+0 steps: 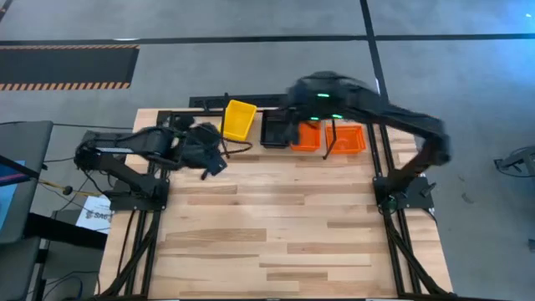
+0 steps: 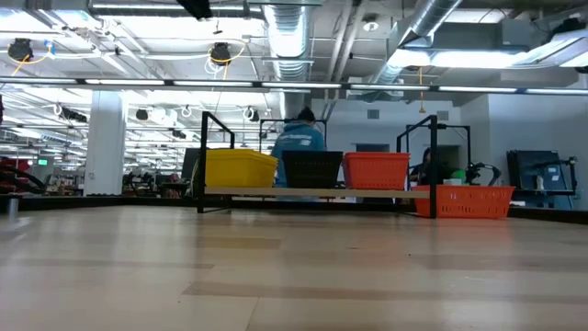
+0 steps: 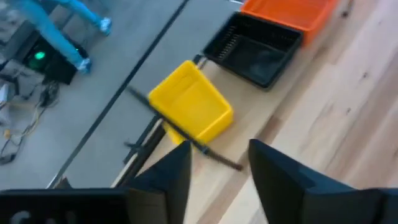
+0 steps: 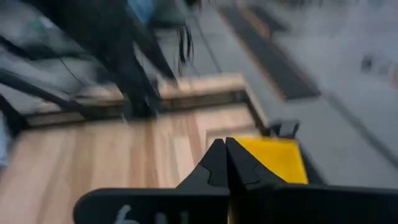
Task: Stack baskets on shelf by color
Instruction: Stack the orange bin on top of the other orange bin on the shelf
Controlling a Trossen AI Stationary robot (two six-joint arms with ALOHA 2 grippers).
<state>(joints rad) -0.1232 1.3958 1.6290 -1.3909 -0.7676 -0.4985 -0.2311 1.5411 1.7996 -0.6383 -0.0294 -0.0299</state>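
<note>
The shelf [image 2: 312, 191] stands at the table's far edge. On its board rest a yellow basket [image 1: 240, 119], a black basket [image 1: 274, 130] and an orange basket [image 1: 308, 135], side by side. A second orange basket [image 2: 473, 200] sits on the table just right of the shelf. My left gripper [image 3: 217, 180] is open, near the shelf's left end, short of the yellow basket [image 3: 193, 106], with nothing between its fingers. My right gripper [image 4: 227, 163] is shut, high above the shelf, pointing toward the table's left, with the yellow basket [image 4: 273, 158] ahead of it.
The shelf's black wire hoop [image 3: 186, 134] crosses in front of the yellow basket in the left wrist view. Bare wooden tabletop [image 1: 276, 226] stretches from the shelf to the near edge. A person in a teal top [image 2: 299, 140] is behind the shelf, beyond the table.
</note>
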